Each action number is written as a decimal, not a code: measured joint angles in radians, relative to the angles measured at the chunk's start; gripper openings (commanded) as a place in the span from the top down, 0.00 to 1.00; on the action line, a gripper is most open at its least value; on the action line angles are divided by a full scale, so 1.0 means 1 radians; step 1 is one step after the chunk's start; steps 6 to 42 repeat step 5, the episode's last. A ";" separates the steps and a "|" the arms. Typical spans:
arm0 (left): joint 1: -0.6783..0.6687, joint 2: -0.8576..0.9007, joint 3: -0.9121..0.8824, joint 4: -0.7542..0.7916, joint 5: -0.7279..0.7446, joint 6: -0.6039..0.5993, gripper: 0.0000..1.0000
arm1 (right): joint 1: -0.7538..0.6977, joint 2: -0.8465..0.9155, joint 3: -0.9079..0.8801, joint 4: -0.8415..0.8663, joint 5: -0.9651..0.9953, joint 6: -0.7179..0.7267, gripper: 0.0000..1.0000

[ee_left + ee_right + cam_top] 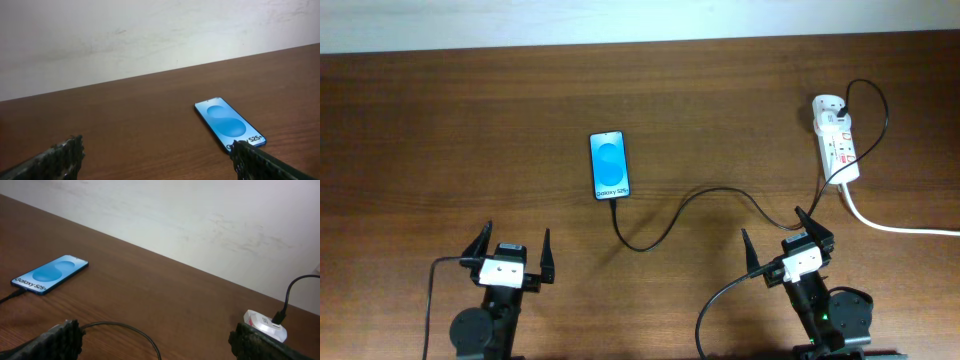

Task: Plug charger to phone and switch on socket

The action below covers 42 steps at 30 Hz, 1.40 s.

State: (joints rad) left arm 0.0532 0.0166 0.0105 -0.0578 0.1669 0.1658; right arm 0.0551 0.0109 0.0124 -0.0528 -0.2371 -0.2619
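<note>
The socket (837,142) lies at the far right of the table, its long axis running near to far, and the thick white cord (900,226) leaves its near end to the right. Red marks are seen on its face, but whether a switch is on cannot be told. The charger (720,189) is led from the socket's far end leftward in loose curves to the near edge of the phone (610,165). Its tip appears seated there, so the switch is judged the step in hand. The right gripper (771,222), released and empty, is held near the socket, over the cable. It should be closed first so that a single switch is pressed straight down; a sideways push may slide the strip. The left gripper (515,236) is likewise spread and empty, at near left.
</note>
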 measured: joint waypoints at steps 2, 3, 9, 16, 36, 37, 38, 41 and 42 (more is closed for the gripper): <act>0.000 0.000 0.000 0.000 0.000 0.000 0.01 | 0.000 0.000 0.000 0.000 0.000 0.000 0.02; 0.000 0.000 0.000 0.000 0.000 0.000 0.01 | 0.000 0.000 0.000 0.000 0.000 0.000 0.02; 0.000 0.000 0.000 0.000 0.000 0.000 0.01 | 0.000 0.000 0.000 0.000 0.000 0.000 0.02; 0.000 0.000 0.000 0.000 0.000 0.000 0.01 | 0.000 0.000 0.000 0.000 0.000 0.000 0.02; 0.000 0.000 0.000 0.000 0.000 0.000 0.01 | 0.000 0.000 0.000 0.000 0.000 0.000 0.02; 0.000 0.000 0.000 0.000 0.000 0.000 0.01 | 0.000 0.000 0.000 0.000 0.000 0.000 0.02; 0.000 0.000 0.000 0.000 0.000 0.000 0.01 | 0.000 0.000 0.000 0.000 0.000 0.000 0.02; 0.000 0.000 0.000 0.000 0.000 0.000 0.01 | 0.000 0.000 0.000 0.000 0.000 0.000 0.02; 0.000 0.000 0.000 0.000 0.000 0.000 0.01 | 0.000 0.000 0.000 0.000 0.000 0.000 0.02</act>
